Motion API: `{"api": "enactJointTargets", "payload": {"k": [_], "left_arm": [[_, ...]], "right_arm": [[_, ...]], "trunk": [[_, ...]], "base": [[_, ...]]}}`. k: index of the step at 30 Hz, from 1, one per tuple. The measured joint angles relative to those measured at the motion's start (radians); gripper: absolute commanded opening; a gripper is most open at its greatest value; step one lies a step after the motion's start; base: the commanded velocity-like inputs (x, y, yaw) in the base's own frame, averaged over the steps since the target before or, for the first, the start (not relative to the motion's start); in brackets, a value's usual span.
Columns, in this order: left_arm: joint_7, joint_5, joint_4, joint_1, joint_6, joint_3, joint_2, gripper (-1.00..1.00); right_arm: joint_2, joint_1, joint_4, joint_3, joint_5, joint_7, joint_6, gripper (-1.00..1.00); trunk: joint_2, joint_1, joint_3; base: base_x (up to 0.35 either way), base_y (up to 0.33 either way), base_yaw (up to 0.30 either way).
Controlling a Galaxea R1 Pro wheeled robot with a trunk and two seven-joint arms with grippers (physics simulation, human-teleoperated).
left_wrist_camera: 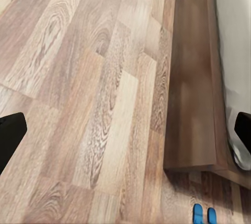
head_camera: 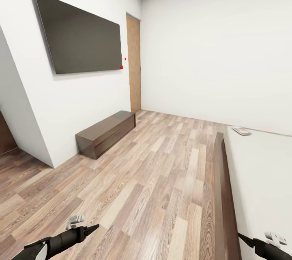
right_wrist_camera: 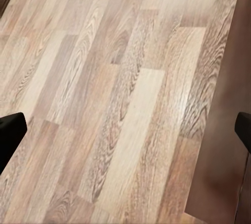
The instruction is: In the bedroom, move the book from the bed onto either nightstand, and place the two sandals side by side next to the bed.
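Observation:
The bed (head_camera: 259,179) runs along the right side of the head view, a grey mattress on a dark brown frame (head_camera: 223,179). The book (head_camera: 241,131) lies flat at the mattress's far corner, small and pale from here. In the left wrist view the two blue sandals (left_wrist_camera: 204,215) lie side by side on the wood floor just past the corner of the bed frame (left_wrist_camera: 191,103). My left gripper (head_camera: 91,228) (left_wrist_camera: 125,135) hovers open over bare floor. My right gripper (head_camera: 243,237) (right_wrist_camera: 125,135) is open too, beside the bed frame (right_wrist_camera: 225,145). The nightstand is out of view.
A large dark TV (head_camera: 81,37) hangs on the left wall above a long low dark wood cabinet (head_camera: 106,132). A brown door (head_camera: 134,65) stands in the far corner. Light wood-plank floor (head_camera: 154,179) stretches between the cabinet and the bed.

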Motion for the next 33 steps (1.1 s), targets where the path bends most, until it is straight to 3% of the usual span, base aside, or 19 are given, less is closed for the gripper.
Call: {"api": "enactJointTargets", "payload": {"k": [11, 26, 33], "left_arm": [[0.0, 0.0, 0.0, 0.0, 0.0, 0.0, 0.0, 1.0], [0.0, 0.0, 0.0, 0.0, -0.001, 0.0, 0.0, 1.0], [0.001, 0.0, 0.001, 0.0, -0.001, 0.001, 0.001, 1.0]], "right_arm": [[0.0, 0.0, 0.0, 0.0, 0.001, 0.0, 0.0, 1.0], [0.0, 0.0, 0.0, 0.0, 0.001, 0.0, 0.0, 1.0], [0.0, 0.0, 0.0, 0.0, 0.002, 0.0, 0.0, 1.0]], "trunk": [[0.077, -0.042, 0.034], [0.077, -0.042, 0.035], [0.077, -0.043, 0.035]], "base": [[0.0, 0.0, 0.0], [0.002, 0.0, 0.0], [0.234, 0.0, 0.0]]}}
